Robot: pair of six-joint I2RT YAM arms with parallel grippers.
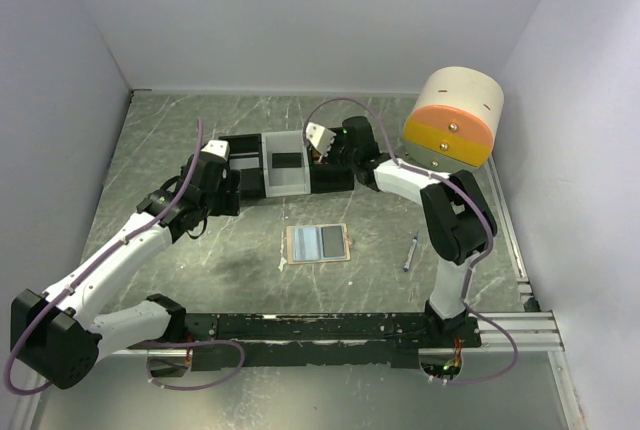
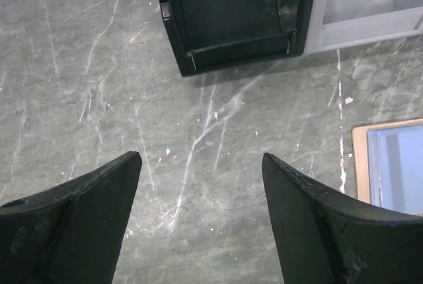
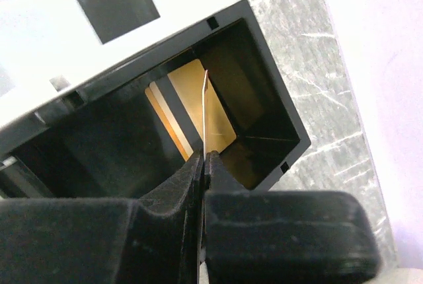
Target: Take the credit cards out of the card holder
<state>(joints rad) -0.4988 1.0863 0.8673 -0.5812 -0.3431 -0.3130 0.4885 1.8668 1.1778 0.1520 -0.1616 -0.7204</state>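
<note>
The card holder (image 1: 317,243) lies open and flat on the marble table, tan-rimmed with a pale silvery-blue inside; its corner shows in the left wrist view (image 2: 390,165). My right gripper (image 3: 203,155) is shut on a thin credit card (image 3: 205,112), seen edge-on, held upright in the tray's right black compartment (image 3: 264,86). A gold card (image 3: 185,89) lies flat on that compartment's floor. In the top view the right gripper (image 1: 327,155) hangs over the tray. My left gripper (image 2: 201,158) is open over bare table near the tray's left end (image 1: 232,190).
The three-compartment tray (image 1: 268,140) sits behind the holder; a dark card (image 1: 287,161) lies in its white middle part. A pen (image 1: 411,250) lies right of the holder. A beige-and-orange cylinder (image 1: 455,120) stands at the right. Walls enclose the table.
</note>
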